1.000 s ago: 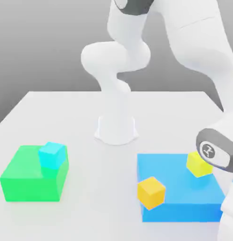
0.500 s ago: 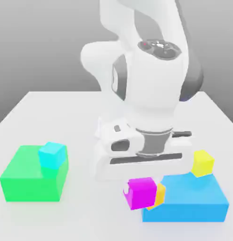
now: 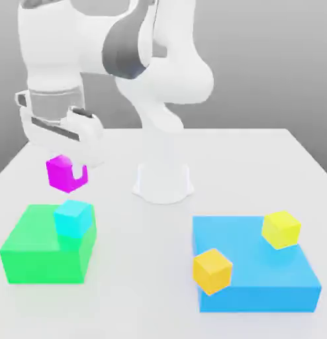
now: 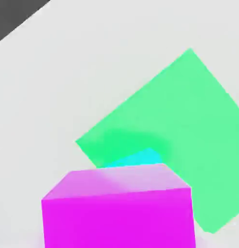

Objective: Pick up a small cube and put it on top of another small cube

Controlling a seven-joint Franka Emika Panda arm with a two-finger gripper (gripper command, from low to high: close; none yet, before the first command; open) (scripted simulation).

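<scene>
Magenta-pink cube point(image 3: 66, 173) now hangs in the air over the white table point(image 3: 259, 165), clamped in the gripper point(image 3: 68, 171), whose jaws are closed onto its sides. Half a second back the same cube was carried low in front of the arm's base, close to the blue platform point(image 3: 252, 275) and the orange cube point(image 3: 212, 270); a second back the hand sat at the exterior view's right edge beside the yellow cube point(image 3: 280, 229). Since then the arm has swung across to the exterior view's left and the cube has risen clear of the blue platform. The cyan cube point(image 3: 74, 218) has not shifted: it sits on the green block point(image 3: 40, 248), at the corner of the block's top that faces the arm's base and the exterior view's right. The carried cube is above and slightly to the exterior view's left of the cyan cube, apart from it, with open air between the two. In the hand view the magenta cube point(image 4: 119, 208) covers most of the cyan cube point(image 4: 141, 158), with the green block point(image 4: 189, 126) spreading beyond. Orange and yellow cubes rest unchanged on the blue platform, well apart from the green block. Bare table lies between the two platforms and along the near edge.
</scene>
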